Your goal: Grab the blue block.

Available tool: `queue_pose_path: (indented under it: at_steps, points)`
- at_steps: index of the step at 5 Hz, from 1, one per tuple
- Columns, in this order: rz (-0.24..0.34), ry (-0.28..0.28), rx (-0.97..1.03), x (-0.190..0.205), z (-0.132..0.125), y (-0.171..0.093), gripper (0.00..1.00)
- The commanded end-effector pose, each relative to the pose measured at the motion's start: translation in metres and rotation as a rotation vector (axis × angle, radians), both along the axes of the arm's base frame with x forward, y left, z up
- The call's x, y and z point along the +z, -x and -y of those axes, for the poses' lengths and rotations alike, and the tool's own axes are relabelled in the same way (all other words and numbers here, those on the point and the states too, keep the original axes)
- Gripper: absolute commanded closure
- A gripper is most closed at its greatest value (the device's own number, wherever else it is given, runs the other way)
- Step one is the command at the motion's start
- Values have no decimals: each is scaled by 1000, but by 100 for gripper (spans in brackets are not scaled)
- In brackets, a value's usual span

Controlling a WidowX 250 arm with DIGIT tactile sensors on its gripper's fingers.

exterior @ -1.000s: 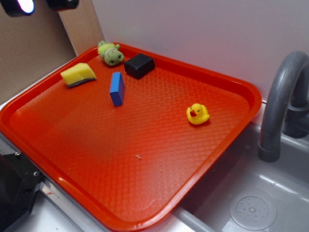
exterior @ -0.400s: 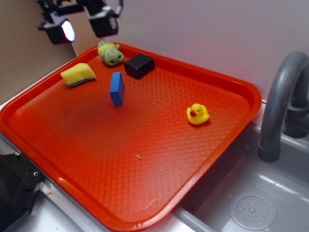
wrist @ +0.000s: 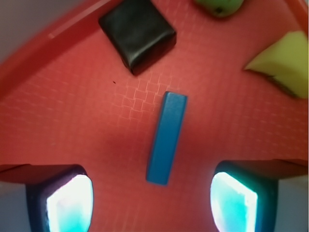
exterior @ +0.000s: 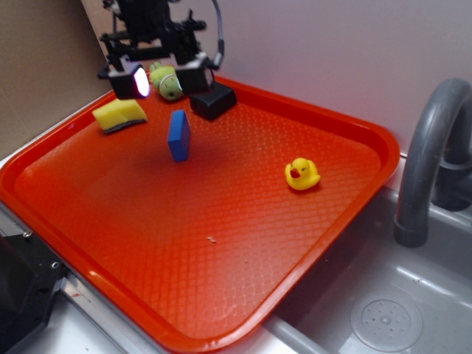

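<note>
Blue block: your target, the blue block (exterior: 178, 135), stands on its narrow edge on the red tray (exterior: 221, 287), in the far left part, apart from everything around it.
Gripper: your gripper (exterior: 161, 75) hangs above the tray's far corner, over and just behind the block.
Fingers: the two fingers (wrist: 67, 203) are spread wide and hold nothing; in the wrist view the block (wrist: 167, 137) lies between them, closer to neither.
Neighbours: you have a black block (exterior: 214, 101) just beyond the blue one, a yellow sponge (exterior: 119, 114) to its left, and a green plush toy (exterior: 169, 82) partly hidden behind the gripper.
Elsewhere: a yellow rubber duck (exterior: 302, 175) sits well apart on the tray's right side; a grey faucet (exterior: 428, 155) rises over the sink.
</note>
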State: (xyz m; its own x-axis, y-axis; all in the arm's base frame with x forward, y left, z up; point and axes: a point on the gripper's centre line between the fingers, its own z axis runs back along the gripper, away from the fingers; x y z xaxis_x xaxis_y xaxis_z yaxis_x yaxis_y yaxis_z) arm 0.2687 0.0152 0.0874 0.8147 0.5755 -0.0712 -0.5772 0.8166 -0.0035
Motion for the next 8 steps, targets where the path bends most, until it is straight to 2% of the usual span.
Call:
queue_pose_path:
  at_steps: [1, 2, 3, 4, 5, 6, 7, 8]
  points:
    - [-61, -80, -1, -45, -15, -2, 0]
    - [-78, -102, 12, -55, -22, -2, 0]
    - [-79, -129, -11, -59, -18, -1, 100]
    - [-68, -134, -3, -52, -16, 2, 100]
    - [-38, -164, -36, -33, -12, 3, 100]
    - [-15, -80, -100, 15, -7, 12, 100]
    - [80, -34, -140, 64, 0, 24, 100]
    - [138, 7, -186, 103, 7, 33, 100]
